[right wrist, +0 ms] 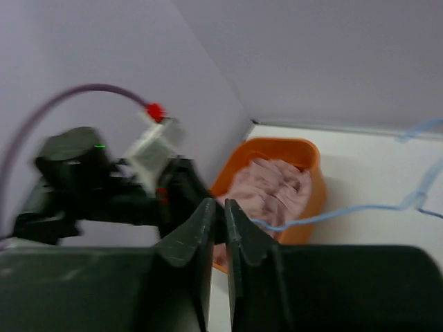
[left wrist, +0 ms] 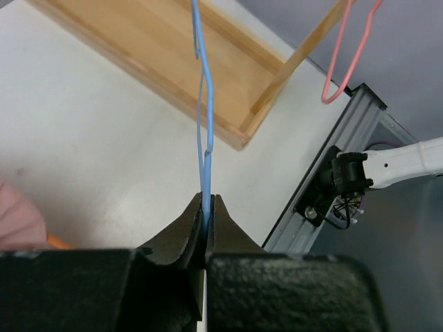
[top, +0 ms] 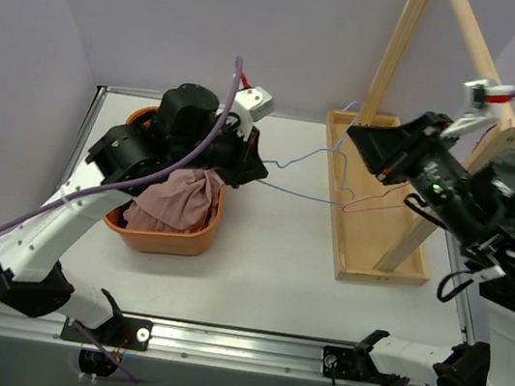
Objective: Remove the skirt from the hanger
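A white counter (top: 267, 253) fills the space, and on its right side stands a pale wooden A-frame rack with a tray base (top: 393, 58). At the left sits a rectangular orange plastic basin (top: 167, 238). The dusty-pink cloth skirt (top: 177, 205) lies bunched inside it, with a fold spilling over the rim.

From where I stand, the skirt looks to be off the thin blue wire hanger (left wrist: 205, 173). The hanger runs bare from the left gripper across towards the rack, with no cloth caught on it. A second, pink wire hanger (left wrist: 325, 83) rests at the rack.

The left gripper (left wrist: 208, 200) is held high, to the right of the basin, its fingers pinched tight on the blue wire. The right gripper (right wrist: 216, 206) is up beside the rack, pointing back at the basin. Its fingers are almost together with a thin slit between them and nothing in it. They are not yet fully closed.

I'd judge this to be the closing stage, with the garment delivered and only the hanger left in hand. The next move calls for taking the wire to the rack's bar.
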